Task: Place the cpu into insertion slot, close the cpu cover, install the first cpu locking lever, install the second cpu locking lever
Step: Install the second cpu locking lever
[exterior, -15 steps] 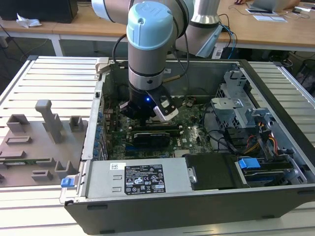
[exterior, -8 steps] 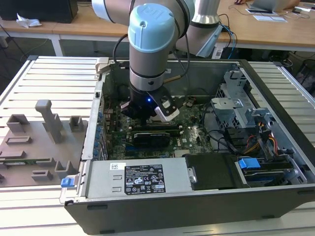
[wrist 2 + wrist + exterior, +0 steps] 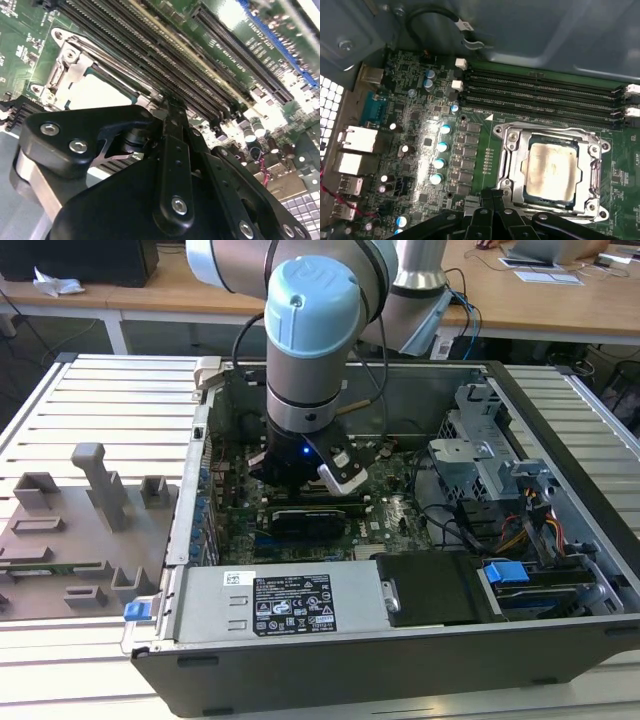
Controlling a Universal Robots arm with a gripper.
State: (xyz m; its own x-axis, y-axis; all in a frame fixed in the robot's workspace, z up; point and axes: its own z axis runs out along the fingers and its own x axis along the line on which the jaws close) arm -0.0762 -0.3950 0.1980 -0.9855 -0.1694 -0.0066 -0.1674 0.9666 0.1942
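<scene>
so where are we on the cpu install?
The pale silvery square cpu sits in the insertion slot, and the silver metal frame cpu cover lies closed around it. The black gripper hangs at the socket's edge, fingertips together, holding nothing visible. Whether either locking lever is latched, I cannot tell.

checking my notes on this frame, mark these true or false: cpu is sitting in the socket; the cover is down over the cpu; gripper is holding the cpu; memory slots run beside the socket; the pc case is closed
1. The cpu is sitting in the insertion slot. True.
2. The cpu cover is down over the cpu. True: in the first wrist view its metal frame lies around the chip's edges.
3. The gripper is holding the cpu. False: the chip lies in the slot, with the fingertips at the slot's edge.
4. The memory slots run beside the insertion slot. True.
5. The computer case is closed. False: its side is open, showing the motherboard.
</scene>
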